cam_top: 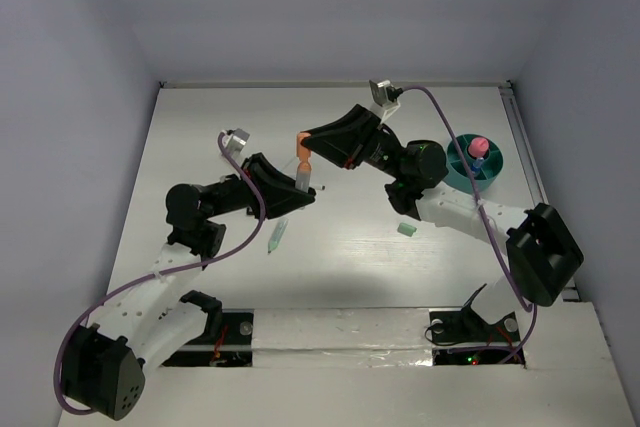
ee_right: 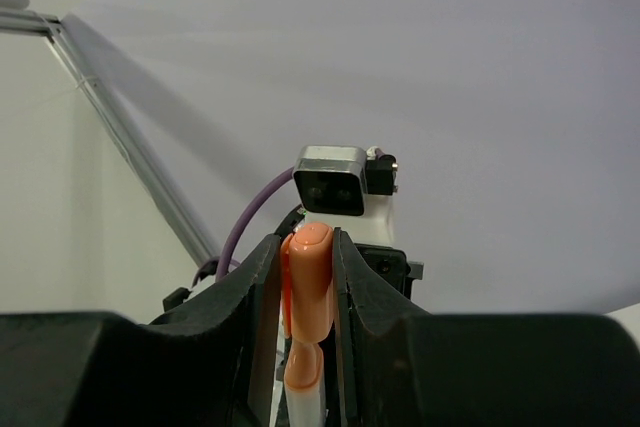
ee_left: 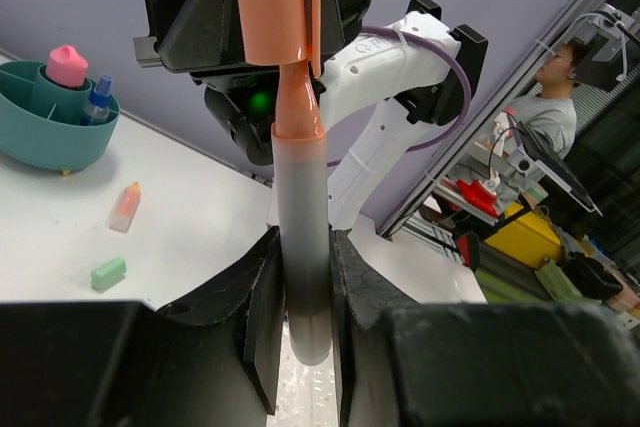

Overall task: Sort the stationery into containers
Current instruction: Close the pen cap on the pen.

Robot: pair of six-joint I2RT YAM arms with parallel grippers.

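Midway over the white table surface (cam_top: 200, 147), both tools meet on one thin marker (ee_left: 303, 237) with a whitish-grey plastic barrel, held off the surface and close to upright. The left tool (ee_left: 303, 277) is pressed together on the lower part of the barrel, which stands between its two black fingers with its rounded end showing below them. The right tool (ee_right: 307, 277) is clamped on the marker's smooth orange cap (ee_right: 308, 287), whose domed top pokes out between that tool's fingers. Seen from the left wrist, a narrow orange neck shows between the cap's lower rim and the top of the barrel.

Just beside the left tool, toward the arm bases, a pale green pen (cam_top: 277, 237) lies on the surface. A small mint-green block eraser (cam_top: 407, 229) lies near the right forearm, and a small orange-tipped piece (ee_left: 124, 207) lies near it. Well apart to the right sits the round teal plastic holder (cam_top: 455, 172) with inner dividers; a pink-topped piece (cam_top: 478, 147) and a small blue-capped item (ee_left: 98, 97) stand in its compartments.
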